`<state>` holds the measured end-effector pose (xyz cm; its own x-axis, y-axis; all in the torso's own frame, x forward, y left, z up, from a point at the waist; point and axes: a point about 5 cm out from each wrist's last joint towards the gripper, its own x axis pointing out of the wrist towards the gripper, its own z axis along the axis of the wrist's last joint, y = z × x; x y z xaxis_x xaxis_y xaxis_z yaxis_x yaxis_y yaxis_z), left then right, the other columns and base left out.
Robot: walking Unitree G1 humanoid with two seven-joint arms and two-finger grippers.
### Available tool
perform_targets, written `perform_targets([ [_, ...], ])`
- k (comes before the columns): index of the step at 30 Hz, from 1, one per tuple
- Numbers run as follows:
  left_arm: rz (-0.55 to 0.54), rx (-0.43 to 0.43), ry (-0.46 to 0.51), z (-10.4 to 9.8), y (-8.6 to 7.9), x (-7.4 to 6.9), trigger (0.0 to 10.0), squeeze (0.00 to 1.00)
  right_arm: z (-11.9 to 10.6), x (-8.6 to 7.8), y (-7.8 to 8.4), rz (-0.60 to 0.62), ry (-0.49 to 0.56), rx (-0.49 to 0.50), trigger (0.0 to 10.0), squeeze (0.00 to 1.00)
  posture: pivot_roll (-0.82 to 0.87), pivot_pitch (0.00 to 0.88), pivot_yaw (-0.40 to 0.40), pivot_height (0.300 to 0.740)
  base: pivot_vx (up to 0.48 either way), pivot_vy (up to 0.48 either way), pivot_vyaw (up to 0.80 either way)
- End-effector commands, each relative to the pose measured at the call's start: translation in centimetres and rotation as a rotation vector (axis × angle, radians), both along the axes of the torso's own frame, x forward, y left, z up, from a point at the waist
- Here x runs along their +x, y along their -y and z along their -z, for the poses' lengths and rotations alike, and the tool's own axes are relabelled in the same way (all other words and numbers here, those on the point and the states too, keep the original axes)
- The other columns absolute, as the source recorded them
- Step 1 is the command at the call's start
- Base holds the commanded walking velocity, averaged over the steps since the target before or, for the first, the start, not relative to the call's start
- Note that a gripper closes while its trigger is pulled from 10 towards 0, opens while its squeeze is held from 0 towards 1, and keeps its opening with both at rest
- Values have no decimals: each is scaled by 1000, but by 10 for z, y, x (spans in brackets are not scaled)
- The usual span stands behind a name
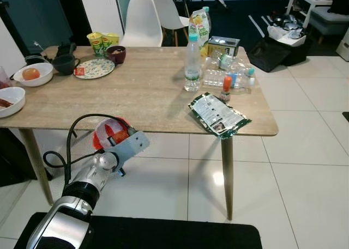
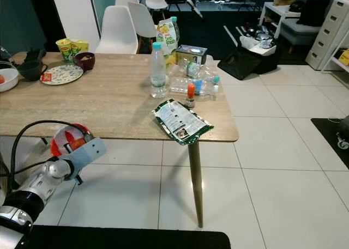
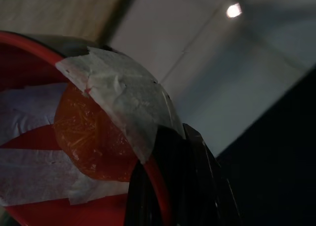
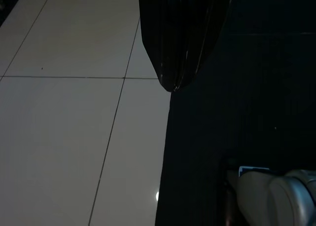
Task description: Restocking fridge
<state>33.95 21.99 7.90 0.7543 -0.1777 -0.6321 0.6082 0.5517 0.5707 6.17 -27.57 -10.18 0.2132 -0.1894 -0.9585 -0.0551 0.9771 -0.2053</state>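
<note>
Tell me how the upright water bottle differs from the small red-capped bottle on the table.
The water bottle is tall, clear plastic with a light blue cap; the red-capped bottle is much shorter and darker, with a red-orange top. The water bottle stands further left than the red-capped bottle. Both stand upright on the wooden table.

The two eye views are bright and sharp, with even indoor light. The white floor (image 1: 305, 167) shows soft glare, and a small bright reflection lies beside the table leg (image 1: 227, 175). The background at the top of the frame is much darker. Lines bend a little near the edges. The left wrist view is dim and blurred, with one lamp spot (image 3: 233, 10) at the upper right. The right wrist view is dark on its right half.
</note>
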Motion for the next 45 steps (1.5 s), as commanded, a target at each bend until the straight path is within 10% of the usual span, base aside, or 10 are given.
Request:
perform_targets([
  [1, 59, -32, -34, 1, 11, -3, 10000, 0, 0, -3, 0, 1, -7, 3, 10000, 0, -1, 0, 11, 740, 0, 0, 0],
  [10, 226, -160, -61, -22, 36, -7, 10000, 0, 1, -4, 0, -1, -12, 2, 10000, 0, 0, 0, 9, 740, 0, 0, 0],
  [27, 193, 116, -32, -93, -34, -3, 10000, 0, 1, -3, -2, -4, -11, 4, 10000, 0, 0, 0, 14, 740, 0, 0, 0],
  [45, 209, 93, -22, -97, -23, -1, 10000, 0, 1, -1, -4, -10, -7, 11, 10000, 0, 2, 0, 11, 740, 279, 0, 0],
])
